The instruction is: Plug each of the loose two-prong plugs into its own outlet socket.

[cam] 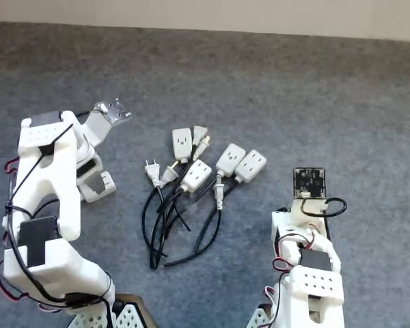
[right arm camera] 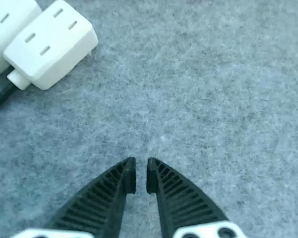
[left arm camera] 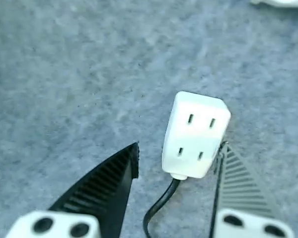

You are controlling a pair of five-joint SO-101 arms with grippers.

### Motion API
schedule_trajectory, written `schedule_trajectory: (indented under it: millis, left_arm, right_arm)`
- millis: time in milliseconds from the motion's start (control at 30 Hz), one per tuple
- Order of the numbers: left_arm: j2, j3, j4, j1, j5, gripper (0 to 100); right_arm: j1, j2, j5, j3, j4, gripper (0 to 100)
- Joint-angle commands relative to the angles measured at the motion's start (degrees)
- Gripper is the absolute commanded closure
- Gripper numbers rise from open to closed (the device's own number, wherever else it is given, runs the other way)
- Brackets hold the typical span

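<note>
left gripper (left arm camera: 179, 148): spread wide, straddling a white outlet socket (left arm camera: 194, 134) that lies flat on the grey carpet (left arm camera: 64, 74), slots up. its black cord (left arm camera: 159, 208) trails back between the fingers. one finger (left arm camera: 238, 183) touches the socket's edge, the other (left arm camera: 109, 183) stands apart. not grasped.

right gripper (right arm camera: 140, 174): pinched to a sliver of a gap, nothing in it, tips over bare carpet. two more sockets (right arm camera: 52, 44) lie side by side, touching, far and left of it.

high view: cluster of sockets and plugs at table centre, between left arm (cam: 55, 198) and right arm (cam: 307, 273). loose plugs: one (cam: 152, 169) at the cluster's left edge, a second (cam: 169, 174) just right of it, a third (cam: 219, 195) near the middle. all three lie unplugged. black cords (cam: 171, 232) loop toward the near edge.
</note>
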Motion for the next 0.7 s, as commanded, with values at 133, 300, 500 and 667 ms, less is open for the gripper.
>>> schedule_trajectory:
  millis: [133,300,500,667]
  left_arm:
    - [-0.3,-5.8,1.7,-1.7,0.9,71]
    - [0.1,-5.6,0.4,-1.8,0.9,69]
    - [7.3,-5.0,-1.2,-1.6,0.7,69]
    - [13.0,-4.4,-0.8,-1.6,-6.0,69]
  right_arm:
    - [-0.4,-1.0,0.7,-0.3,-1.0,94.3]
    - [-0.4,-1.0,0.7,-0.3,-1.0,94.3]
    - [-0.4,-1.0,0.7,-0.3,-1.0,94.3]
    - [-0.4,-1.0,0.7,-0.3,-1.0,94.3]
